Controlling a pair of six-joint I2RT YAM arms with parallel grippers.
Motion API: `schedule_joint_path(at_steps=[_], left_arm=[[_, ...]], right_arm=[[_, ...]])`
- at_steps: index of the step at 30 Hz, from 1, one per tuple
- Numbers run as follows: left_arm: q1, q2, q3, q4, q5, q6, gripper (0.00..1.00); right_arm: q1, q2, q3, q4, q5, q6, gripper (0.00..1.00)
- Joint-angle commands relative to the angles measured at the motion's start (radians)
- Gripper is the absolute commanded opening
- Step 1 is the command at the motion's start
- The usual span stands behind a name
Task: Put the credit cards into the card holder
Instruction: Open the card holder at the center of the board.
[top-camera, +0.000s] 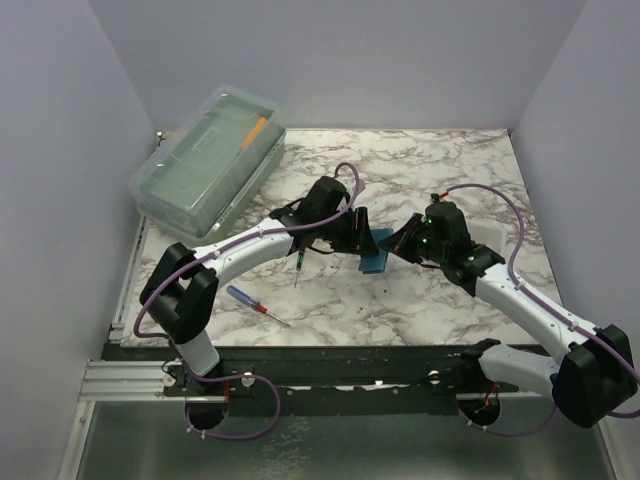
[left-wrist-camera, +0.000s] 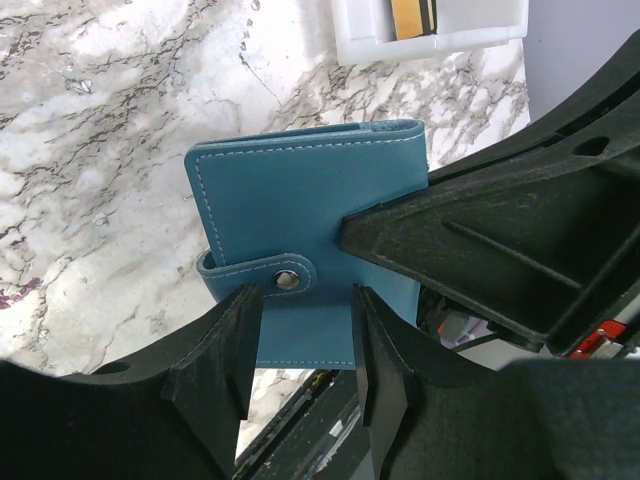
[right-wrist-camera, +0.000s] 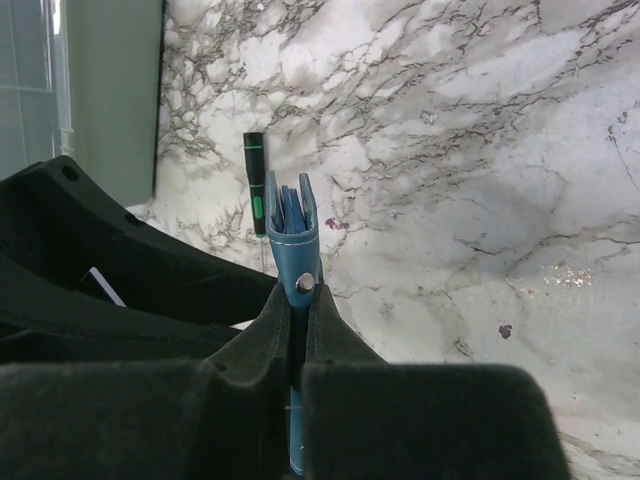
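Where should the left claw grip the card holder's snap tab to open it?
Probably its rounded free end, from the flat face: the snap tab wraps round the card holder at its left edge, and the right claw pins the opposite side.

The wallet (top-camera: 375, 263) is held in the right gripper above the middle of the marble table (top-camera: 420, 170). The left gripper (top-camera: 360, 235) is just left of it and the right gripper (top-camera: 400, 243) just right, both close against it. A thin tool (top-camera: 298, 265) lies left of the wallet. A blue-handled screwdriver (top-camera: 255, 301) is farther left and nearer. A clear box (top-camera: 205, 165) is far back-left.
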Motion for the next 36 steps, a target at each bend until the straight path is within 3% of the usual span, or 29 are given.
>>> schedule_joint_path(at_steps=[1,22,29,34,36], left_arm=[[-0.009,0.024,0.031,-0.019,-0.031,0.027,0.47],[0.008,0.062,0.074,-0.101,-0.130,0.079,0.36],[0.015,0.053,0.075,-0.167,-0.250,0.129,0.17],[0.035,-0.016,0.022,-0.170,-0.301,0.195,0.01],[0.033,-0.040,-0.002,-0.171,-0.312,0.201,0.00]], right_arm=[[0.007,-0.002,0.017,0.107,-0.041,0.031,0.00],[0.042,-0.088,-0.058,0.194,-0.176,0.034,0.00],[0.042,-0.130,-0.048,0.152,-0.151,0.017,0.00],[0.040,-0.175,-0.134,0.177,-0.137,0.028,0.00],[0.040,-0.181,-0.171,0.212,-0.152,0.036,0.00]])
